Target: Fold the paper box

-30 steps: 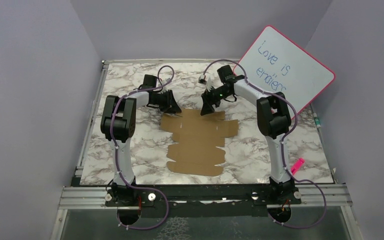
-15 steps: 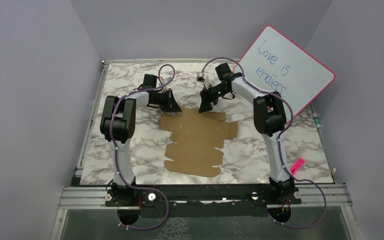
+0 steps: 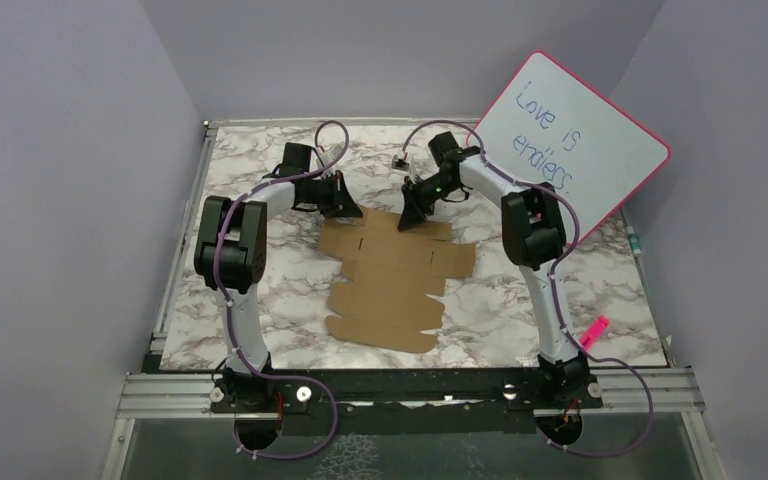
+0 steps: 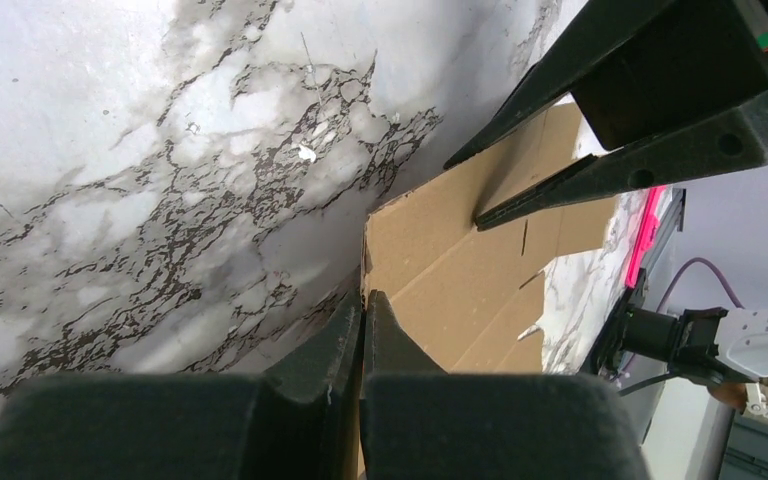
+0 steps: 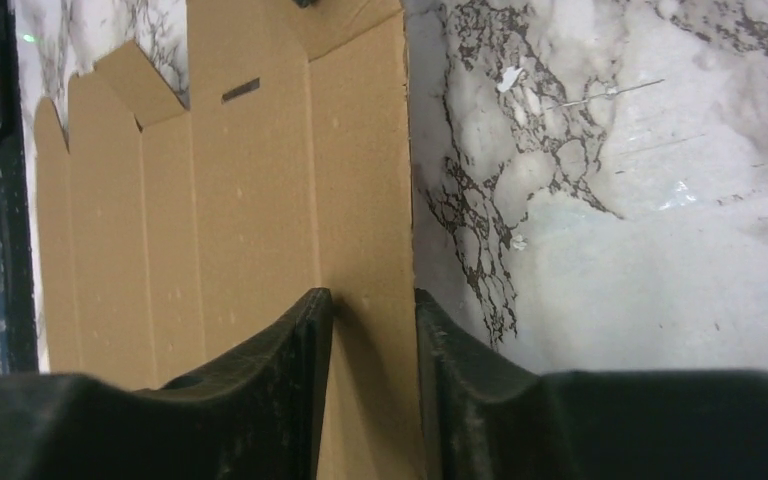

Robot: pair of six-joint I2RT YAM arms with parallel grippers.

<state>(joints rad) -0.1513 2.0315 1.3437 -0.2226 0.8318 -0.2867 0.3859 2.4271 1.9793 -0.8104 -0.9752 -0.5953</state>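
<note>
The paper box (image 3: 395,280) is a flat brown die-cut sheet lying on the marble table (image 3: 580,300). My left gripper (image 3: 347,210) is at the sheet's far left corner. In the left wrist view its fingers (image 4: 364,297) are shut on the thin cardboard edge (image 4: 460,260). My right gripper (image 3: 408,220) is at the sheet's far edge, right of the left one. In the right wrist view it (image 5: 372,295) is open. One finger rests on the cardboard (image 5: 250,200) and the other stands at the sheet's edge over the marble. The right gripper's fingers (image 4: 600,170) also show in the left wrist view.
A white board with a pink rim (image 3: 570,130) leans at the far right, close behind the right arm. A pink marker (image 3: 594,331) lies near the right arm's base. A tiny white scrap (image 4: 306,153) lies on the marble beyond the sheet's far edge.
My left gripper has moved up a little. The sheet's far left corner has gone with it.
</note>
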